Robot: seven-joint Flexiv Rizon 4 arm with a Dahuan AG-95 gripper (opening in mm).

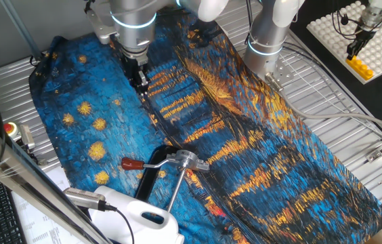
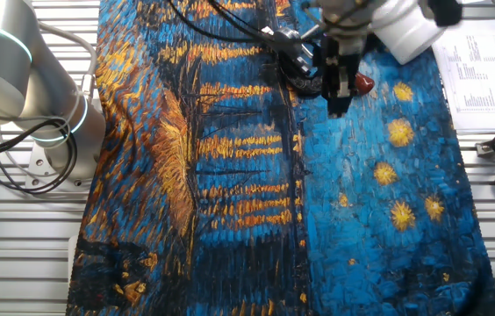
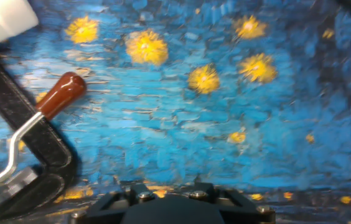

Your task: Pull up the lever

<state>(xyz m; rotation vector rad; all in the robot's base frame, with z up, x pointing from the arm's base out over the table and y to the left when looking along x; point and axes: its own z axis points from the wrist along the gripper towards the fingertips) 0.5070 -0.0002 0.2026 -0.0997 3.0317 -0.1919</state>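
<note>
The lever (image 1: 152,163) lies nearly flat on the blue painted cloth near the front, its dark-red knob (image 1: 131,163) pointing left from the silver pivot hub (image 1: 185,160). My gripper (image 1: 141,81) hangs over the cloth well behind it, touching nothing. Its fingers look close together with nothing between them. In the other fixed view the gripper (image 2: 340,104) stands just in front of the knob (image 2: 364,84). The hand view shows the knob (image 3: 63,93) and its thin rod (image 3: 23,134) at left, over a flat black bar (image 3: 35,146).
A long plain silver rod (image 1: 174,190) runs forward from the hub. A white jug (image 1: 137,215) stands at the front edge. A second arm's base (image 1: 267,41) rises at the back right. A white brick board (image 1: 360,37) lies far right.
</note>
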